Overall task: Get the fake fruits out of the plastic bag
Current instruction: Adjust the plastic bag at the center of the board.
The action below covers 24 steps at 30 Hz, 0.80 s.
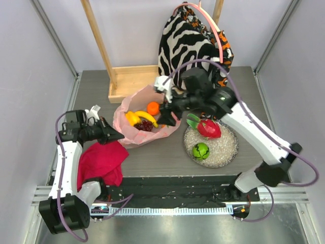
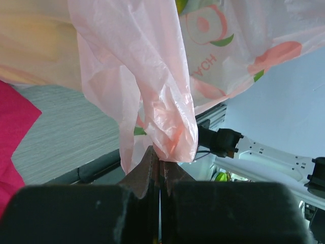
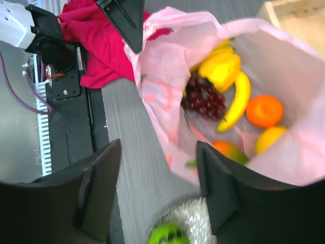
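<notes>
The pink plastic bag [image 1: 133, 133] lies open at the table's middle. In it I see a yellow pepper [image 1: 131, 118], a banana [image 1: 146, 117], dark grapes [image 1: 144, 125] and an orange [image 1: 153, 107]; the right wrist view also shows a lemon [image 3: 270, 138] and an orange-green fruit [image 3: 229, 151]. My left gripper [image 1: 118, 134] is shut on the bag's left edge [image 2: 170, 137]. My right gripper [image 1: 166, 115] is open and empty above the bag's right rim. A red fruit [image 1: 209, 128] and a small watermelon [image 1: 200, 150] lie on the silvery plate [image 1: 227, 148].
A magenta cloth [image 1: 103, 161] lies at the near left under the left arm. A zebra-patterned bag [image 1: 187, 43] stands at the back. A wooden tray [image 1: 131, 81] with upright posts is at the back left.
</notes>
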Each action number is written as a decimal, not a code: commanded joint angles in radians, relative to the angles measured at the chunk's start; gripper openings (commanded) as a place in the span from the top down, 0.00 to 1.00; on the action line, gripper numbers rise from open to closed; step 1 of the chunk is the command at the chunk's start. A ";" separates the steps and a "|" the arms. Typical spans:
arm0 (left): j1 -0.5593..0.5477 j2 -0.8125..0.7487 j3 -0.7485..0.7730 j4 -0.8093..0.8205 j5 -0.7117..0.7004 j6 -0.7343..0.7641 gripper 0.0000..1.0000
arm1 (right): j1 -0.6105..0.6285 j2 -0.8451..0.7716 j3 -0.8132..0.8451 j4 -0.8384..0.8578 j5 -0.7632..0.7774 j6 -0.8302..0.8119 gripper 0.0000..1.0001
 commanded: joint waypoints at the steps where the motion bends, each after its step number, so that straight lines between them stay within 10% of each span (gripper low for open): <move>1: -0.004 -0.047 -0.007 -0.040 0.023 0.004 1.00 | 0.076 0.201 0.024 0.094 0.012 0.041 0.42; 8: 0.031 -0.061 0.030 -0.118 -0.007 0.048 1.00 | 0.099 0.380 -0.110 0.306 0.358 0.121 0.51; 24: 0.010 -0.206 -0.120 -0.117 0.000 0.015 1.00 | 0.117 0.100 -0.523 0.389 0.444 0.147 0.38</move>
